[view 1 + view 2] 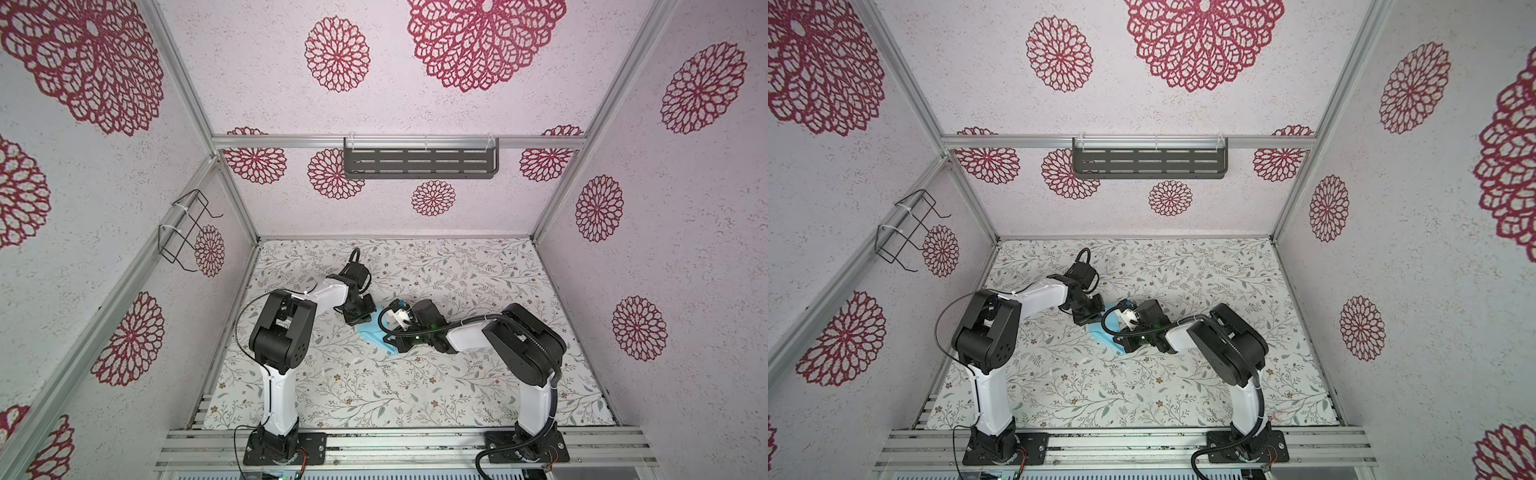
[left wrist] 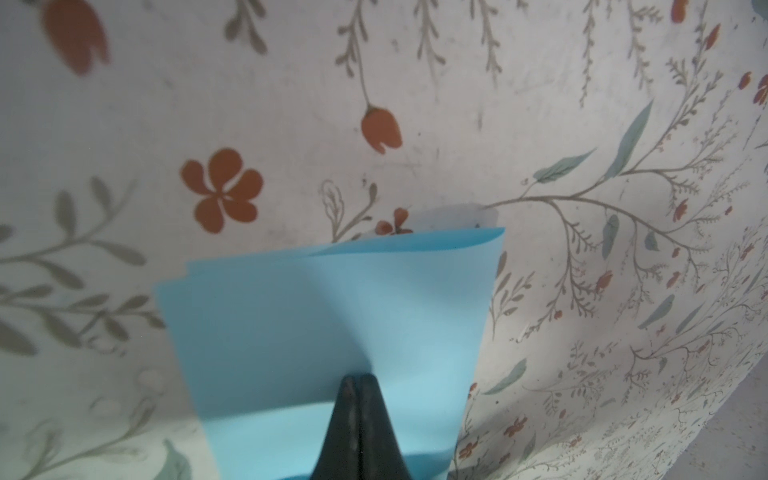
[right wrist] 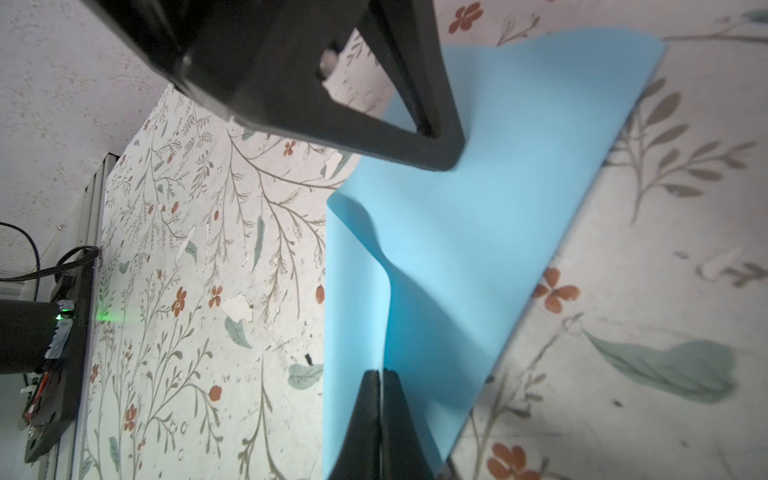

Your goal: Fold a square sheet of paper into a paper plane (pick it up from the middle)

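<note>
Nearest me runs the aluminium rail (image 1: 395,444) with both arm bases bolted to it. Behind it lies the table (image 1: 374,399) under its leafy, flowered cover, marked here and there with small white flecks (image 3: 237,308).

Both arms bend inward to the middle of the table, where the square sheet of paper (image 1: 372,332) sits, light blue and doubled over on itself. The right gripper (image 1: 395,345) comes at it from the right. In the right wrist view that gripper (image 3: 380,374) has its tips pressed together on the sheet's edge. The left gripper (image 1: 362,319) comes from the other side, and in the left wrist view it (image 2: 358,380) is likewise pinched tight on the paper (image 2: 332,311).

The two layers do not line up: one edge peeks past the other. Between the two grips the sheet (image 3: 478,232) buckles in a soft wave.

From above most of it is covered. The right wrist and a looping black cable (image 1: 380,319) lie across it, so only a blue wedge (image 1: 1102,336) shows in both top views. Whether its lower edge rests on the table or hangs just clear, I cannot tell.

Farther back, a grey slotted shelf (image 1: 419,162) hangs on the rear wall and a black wire basket (image 1: 187,232) on the left wall. Both are well apart from the arms.
</note>
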